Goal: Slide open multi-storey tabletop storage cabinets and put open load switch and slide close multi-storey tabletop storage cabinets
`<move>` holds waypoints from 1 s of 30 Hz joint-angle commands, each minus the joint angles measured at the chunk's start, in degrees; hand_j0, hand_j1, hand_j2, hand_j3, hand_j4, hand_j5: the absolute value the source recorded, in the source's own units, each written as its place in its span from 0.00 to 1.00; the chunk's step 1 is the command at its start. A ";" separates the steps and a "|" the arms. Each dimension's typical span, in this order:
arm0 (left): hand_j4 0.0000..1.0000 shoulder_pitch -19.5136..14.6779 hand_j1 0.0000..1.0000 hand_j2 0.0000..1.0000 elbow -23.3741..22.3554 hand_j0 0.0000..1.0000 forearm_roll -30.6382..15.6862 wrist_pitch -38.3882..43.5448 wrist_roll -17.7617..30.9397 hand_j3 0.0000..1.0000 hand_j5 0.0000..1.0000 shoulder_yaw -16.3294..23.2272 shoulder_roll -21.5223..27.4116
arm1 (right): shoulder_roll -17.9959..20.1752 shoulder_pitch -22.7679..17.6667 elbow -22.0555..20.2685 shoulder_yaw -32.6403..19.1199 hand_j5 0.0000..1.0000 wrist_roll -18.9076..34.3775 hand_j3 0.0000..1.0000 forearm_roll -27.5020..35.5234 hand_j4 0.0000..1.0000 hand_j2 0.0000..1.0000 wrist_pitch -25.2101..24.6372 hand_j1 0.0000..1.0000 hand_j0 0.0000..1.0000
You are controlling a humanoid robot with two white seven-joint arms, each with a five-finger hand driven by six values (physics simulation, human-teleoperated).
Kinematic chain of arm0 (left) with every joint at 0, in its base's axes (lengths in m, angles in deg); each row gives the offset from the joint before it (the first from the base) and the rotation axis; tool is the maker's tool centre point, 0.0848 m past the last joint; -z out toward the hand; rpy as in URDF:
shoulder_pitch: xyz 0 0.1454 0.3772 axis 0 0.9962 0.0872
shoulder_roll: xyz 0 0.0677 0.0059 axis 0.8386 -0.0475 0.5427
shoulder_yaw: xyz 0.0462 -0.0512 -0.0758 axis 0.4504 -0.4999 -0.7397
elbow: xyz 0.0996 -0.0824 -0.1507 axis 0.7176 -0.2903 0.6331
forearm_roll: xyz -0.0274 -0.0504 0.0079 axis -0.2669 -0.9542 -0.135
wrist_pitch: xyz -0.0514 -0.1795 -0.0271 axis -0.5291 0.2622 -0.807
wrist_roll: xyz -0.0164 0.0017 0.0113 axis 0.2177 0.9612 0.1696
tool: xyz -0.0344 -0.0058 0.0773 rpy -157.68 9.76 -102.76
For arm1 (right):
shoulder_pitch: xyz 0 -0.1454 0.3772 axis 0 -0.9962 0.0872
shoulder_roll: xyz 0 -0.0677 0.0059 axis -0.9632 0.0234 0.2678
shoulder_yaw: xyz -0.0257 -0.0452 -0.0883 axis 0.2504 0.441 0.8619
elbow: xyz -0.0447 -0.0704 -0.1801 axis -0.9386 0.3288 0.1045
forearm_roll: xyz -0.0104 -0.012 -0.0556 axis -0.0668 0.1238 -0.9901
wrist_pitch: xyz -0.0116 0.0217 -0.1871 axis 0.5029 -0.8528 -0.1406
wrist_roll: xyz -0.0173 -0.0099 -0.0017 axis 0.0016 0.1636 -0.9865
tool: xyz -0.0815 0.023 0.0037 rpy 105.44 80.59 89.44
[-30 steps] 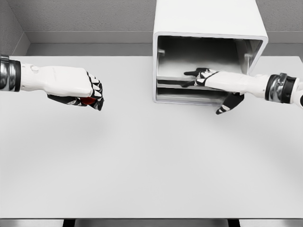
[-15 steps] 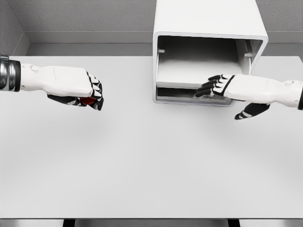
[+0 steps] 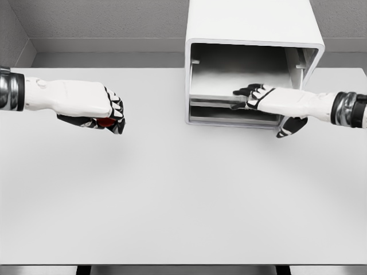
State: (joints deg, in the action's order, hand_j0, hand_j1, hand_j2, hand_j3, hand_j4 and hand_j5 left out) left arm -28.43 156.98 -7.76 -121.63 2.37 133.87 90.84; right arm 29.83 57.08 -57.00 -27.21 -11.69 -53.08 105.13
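Note:
A white multi-storey cabinet (image 3: 252,23) stands at the table's far edge with its front open toward me. Inside it, an upper tray (image 3: 212,87) sits above a lower tray (image 3: 223,116). My right hand (image 3: 246,96) reaches in from the right. Its fingers lie stretched over the upper tray's front edge, and the thumb (image 3: 287,127) hangs apart below. My left hand (image 3: 114,117) hovers over the table at the left, well away from the cabinet. It is curled around a small red load switch (image 3: 105,122), which is mostly hidden under the fingers.
The white table (image 3: 172,189) spreads wide in front of the cabinet, and its near edge runs along the bottom of the view. A grey wall rises behind the cabinet.
The right hand first drew the upper tray toward me. Now both hand and tray have gone back into the cabinet. The left hand and the switch stayed still.

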 commanded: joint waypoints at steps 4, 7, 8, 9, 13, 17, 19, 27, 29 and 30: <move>0.54 0.00 0.54 0.54 -0.11 0.54 -0.29 0.10 -0.04 0.54 0.54 0.07 -0.10 | 1.10 -0.79 -3.96 0.18 1.00 0.50 1.00 4.91 1.00 1.00 1.60 1.00 1.00; 0.54 0.00 0.54 0.54 -0.11 0.54 -0.29 0.10 -0.04 0.54 0.54 0.07 -0.10 | 3.56 -3.34 -6.51 -3.41 1.00 0.50 1.00 4.91 1.00 1.00 2.04 1.00 1.00; 0.54 0.00 0.54 0.54 -0.11 0.54 -0.29 0.10 -0.04 0.54 0.54 0.07 -0.10 | 4.53 -4.13 -6.68 -4.65 1.00 0.50 1.00 5.26 1.00 1.00 3.35 1.00 1.00; 0.54 0.00 0.54 0.54 -0.11 0.54 -0.29 0.10 -0.04 0.54 0.54 0.07 -0.10 | 4.62 -4.31 -6.77 -4.74 1.00 0.50 1.00 5.35 1.00 1.00 3.45 1.00 1.00; 0.54 0.00 0.54 0.54 -0.11 0.54 -0.29 0.10 -0.04 0.54 0.54 0.07 -0.10 | 5.94 -4.84 -7.47 -5.26 1.00 0.50 1.00 5.53 1.00 1.00 4.76 1.00 1.00; 0.54 0.00 0.54 0.54 -0.11 0.54 -0.29 0.10 -0.04 0.54 0.54 0.07 -0.10 | 5.94 -5.72 -7.65 -5.97 1.00 0.50 1.00 5.62 1.00 1.00 5.56 1.00 1.00; 0.54 0.00 0.54 0.54 -0.11 0.54 -0.29 0.10 -0.04 0.54 0.54 0.07 -0.10 | 6.55 -6.15 -7.83 -5.97 1.00 0.50 1.00 5.53 1.00 1.00 7.49 1.00 1.00; 0.54 0.00 0.54 0.54 -0.11 0.54 -0.29 0.10 -0.04 0.54 0.54 0.07 -0.10 | 8.05 -9.85 -8.26 -9.75 1.00 0.50 1.00 5.53 1.00 1.00 11.88 1.00 1.00; 0.54 0.00 0.54 0.54 -0.20 0.54 -0.29 0.10 -0.04 0.54 0.54 -0.02 -0.10 | 8.05 -9.85 -8.26 -9.75 1.00 0.50 1.00 5.53 1.00 1.00 12.50 1.00 1.00; 0.54 0.00 0.54 0.54 -0.11 0.54 -0.29 0.10 -0.04 0.54 0.54 -0.02 -0.19 | 8.05 -9.85 -8.27 -9.75 1.00 0.50 1.00 5.53 1.00 1.00 12.59 1.00 1.00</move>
State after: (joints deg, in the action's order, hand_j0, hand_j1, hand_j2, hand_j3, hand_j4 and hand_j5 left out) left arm -28.43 156.85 -7.74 -121.70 2.36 133.94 90.66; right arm 37.69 47.15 -65.19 -36.46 -11.20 -47.84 117.12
